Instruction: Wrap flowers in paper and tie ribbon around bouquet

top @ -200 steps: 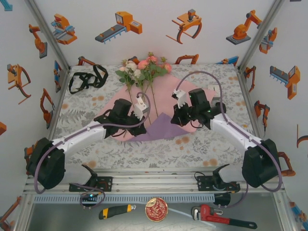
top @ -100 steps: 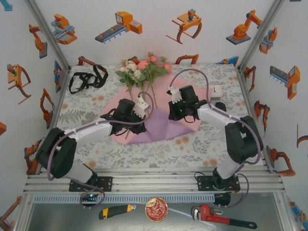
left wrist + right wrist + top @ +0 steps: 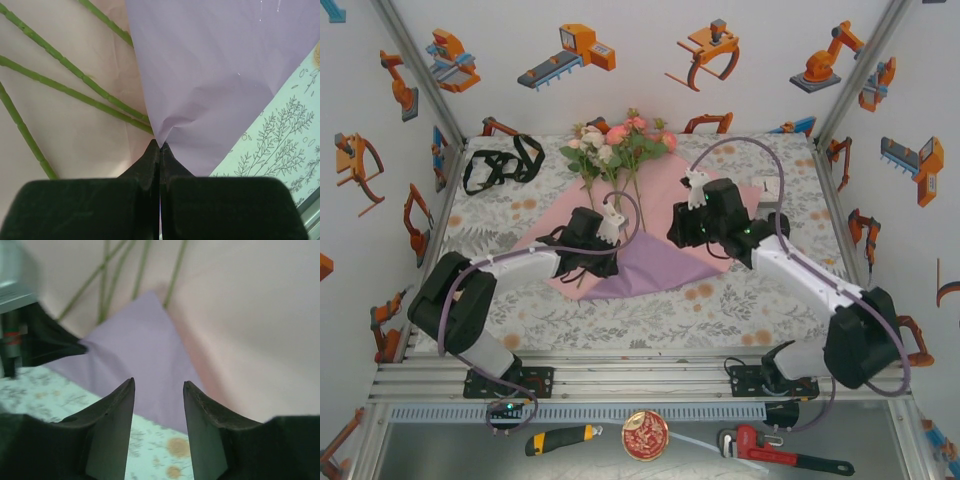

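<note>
Progress check: early wrap stage. Bunch of artificial pink and white flowers (image 3: 620, 140) with long thin green stems (image 3: 75, 92) laid on large lilac-purple rectangular paper sheet (image 3: 665, 265), pink reverse up, on floral-cloth table (image 3: 520, 300). Near corner folded over toward stems, lilac face showing, covering their lower ends. Left hand (image 3: 160, 150) clenched on crumpled edge of that fold. Right hand (image 3: 159, 385) released, fingers apart above fold, grasping nothing. Long narrow black fabric ribbon (image 3: 500, 160) heaped at far left of table, well apart from paper sheet, untouched. Left to do, judging by layout: roll paper sheet around stems into cone, fetch ribbon, tie.
</note>
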### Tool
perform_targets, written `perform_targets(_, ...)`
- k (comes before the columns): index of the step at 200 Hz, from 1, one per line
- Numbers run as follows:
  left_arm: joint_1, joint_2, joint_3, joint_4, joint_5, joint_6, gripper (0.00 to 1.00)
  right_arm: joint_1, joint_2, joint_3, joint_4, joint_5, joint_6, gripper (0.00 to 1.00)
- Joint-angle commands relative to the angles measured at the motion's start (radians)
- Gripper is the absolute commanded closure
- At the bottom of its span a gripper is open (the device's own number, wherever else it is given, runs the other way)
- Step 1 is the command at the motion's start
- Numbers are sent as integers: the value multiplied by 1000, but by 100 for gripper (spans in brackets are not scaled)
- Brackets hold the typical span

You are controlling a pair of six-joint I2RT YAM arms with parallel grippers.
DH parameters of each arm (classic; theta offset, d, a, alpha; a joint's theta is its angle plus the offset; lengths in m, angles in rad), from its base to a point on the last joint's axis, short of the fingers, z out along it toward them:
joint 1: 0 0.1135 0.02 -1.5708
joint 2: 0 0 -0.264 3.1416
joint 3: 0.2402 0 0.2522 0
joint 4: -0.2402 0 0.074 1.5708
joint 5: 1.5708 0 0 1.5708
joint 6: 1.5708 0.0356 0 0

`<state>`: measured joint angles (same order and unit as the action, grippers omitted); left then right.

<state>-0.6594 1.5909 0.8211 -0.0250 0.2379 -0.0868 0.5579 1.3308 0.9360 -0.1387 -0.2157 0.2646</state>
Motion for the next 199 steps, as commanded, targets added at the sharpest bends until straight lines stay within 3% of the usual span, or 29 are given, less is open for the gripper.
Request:
perform_targets(1, 9, 25, 7, 4, -48, -41, 100, 48, 38, -109, 123, -12, 132, 61)
perform_targets(13, 8, 29, 15, -19, -69, -46, 100, 57, 87, -105, 125, 3, 135, 62)
perform_targets(74, 7, -85, 43, -167, -109, -89, 57, 60, 278, -76, 175, 109, 145, 63)
perform_targets(91, 7, -160, 52, -221, -103, -135, 51, 62, 296, -78, 177, 130, 154, 63)
perform_targets(135, -17, -316, 75, -293, 31, -245, 48, 65, 308, -85, 160, 200, 141, 63)
perform_targets(164, -32, -240, 47, -167, 147, -336, 49, 65, 279, -103, 176, 189, 137, 62)
perform_targets(199, -62, -97, 14, -95, 38, -338, 62, 65, 191, -99, 136, 172, 131, 61)
